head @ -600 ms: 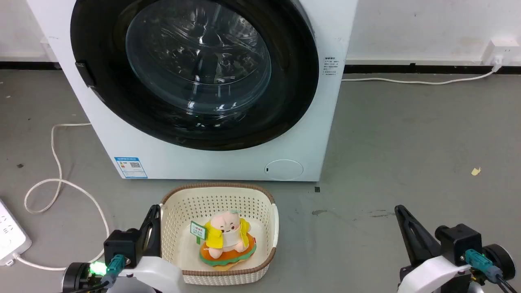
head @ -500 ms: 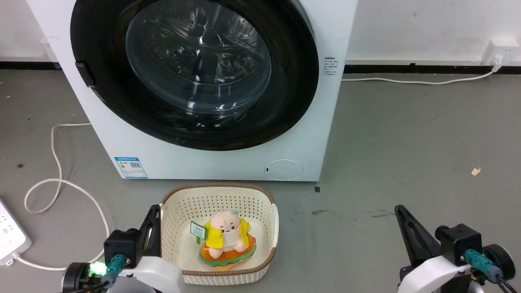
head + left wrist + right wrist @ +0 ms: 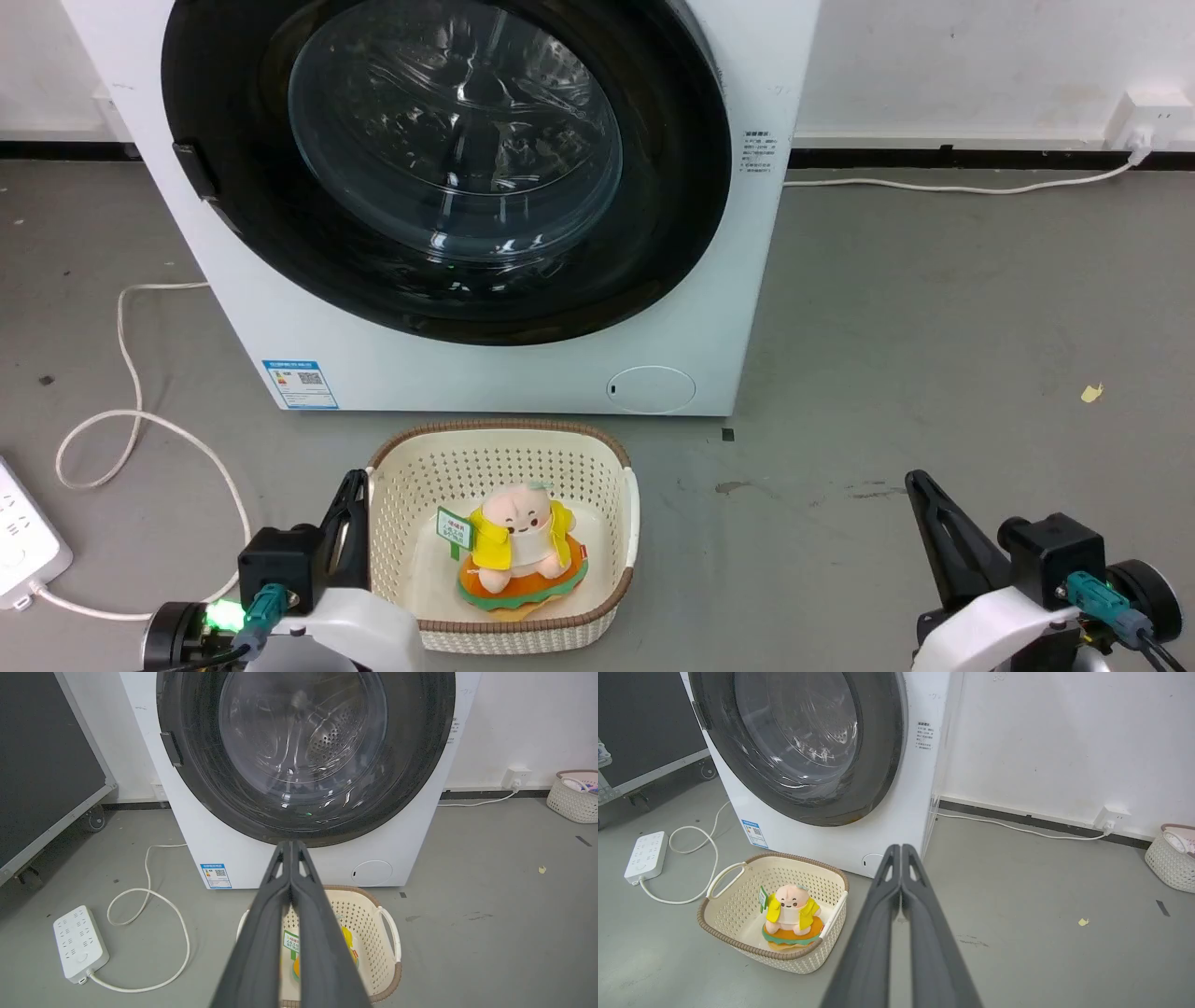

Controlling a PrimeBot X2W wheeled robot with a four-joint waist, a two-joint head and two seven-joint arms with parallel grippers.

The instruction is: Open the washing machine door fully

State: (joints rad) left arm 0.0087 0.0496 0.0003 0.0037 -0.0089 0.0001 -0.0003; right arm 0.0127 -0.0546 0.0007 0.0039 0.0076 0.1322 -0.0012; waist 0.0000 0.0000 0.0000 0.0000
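Washing machine door (image 3: 446, 159): glossy black disc with a domed glass centre, closed flush against the white machine (image 3: 485, 373).
Basket (image 3: 509, 432): cream, on the floor before the machine, holding a plush toy (image 3: 518, 546).
Left gripper (image 3: 290, 845): fingers clenched together, empty, just beside the basket.
Right gripper (image 3: 901, 848): clenched, empty, over the grey floor (image 3: 934, 327), well apart from the door.
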